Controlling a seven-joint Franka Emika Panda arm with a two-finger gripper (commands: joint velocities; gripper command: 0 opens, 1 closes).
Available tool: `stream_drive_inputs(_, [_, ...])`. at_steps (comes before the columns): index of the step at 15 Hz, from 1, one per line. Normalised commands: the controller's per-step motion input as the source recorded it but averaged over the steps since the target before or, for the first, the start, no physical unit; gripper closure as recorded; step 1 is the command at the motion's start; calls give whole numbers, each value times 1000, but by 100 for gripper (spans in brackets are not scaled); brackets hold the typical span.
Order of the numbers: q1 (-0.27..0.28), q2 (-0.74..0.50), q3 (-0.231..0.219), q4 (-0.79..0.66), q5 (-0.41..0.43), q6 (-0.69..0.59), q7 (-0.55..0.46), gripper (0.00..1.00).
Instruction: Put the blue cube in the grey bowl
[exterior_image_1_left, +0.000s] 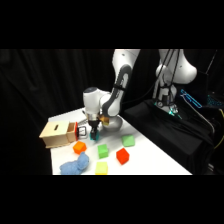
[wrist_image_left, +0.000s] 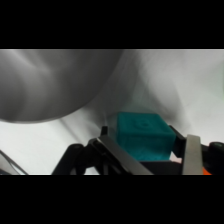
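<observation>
Nearest the wrist camera sits the blue cube (wrist_image_left: 144, 136), between the gripper (wrist_image_left: 145, 150) fingers, which are still closing and don't pinch it yet. Big picture from the side: the white table (exterior_image_1_left: 150, 162) carries everything, and the grey bowl (exterior_image_1_left: 114, 123) is the landmark, half hidden behind the arm. The gripper hangs around the cube just in front of that bowl, low over the table. Farther out from the bowl lie a wooden box (exterior_image_1_left: 56, 134), a soft light-blue lump (exterior_image_1_left: 76, 164) and small coloured blocks. Grasp isn't done yet, so we're still in the grasp step. Next move, I'd say: finish closing on the cube, raise it above the bowl's rim, centre it over the bowl, then release.
</observation>
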Motion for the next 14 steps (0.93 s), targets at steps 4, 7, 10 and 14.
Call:
stream_drive_inputs(4, [87,-46,-56,-47,97,144,-24,66])
stream_drive_inputs(7, [28,-194,-23,-86,127,-81,-70,71])
stream_drive_inputs(10, [32,-396,-40,-175,93,-227,-93,74])
stream_drive_inputs(14, [43,-470,-71,-201,29,-282,-68,74])
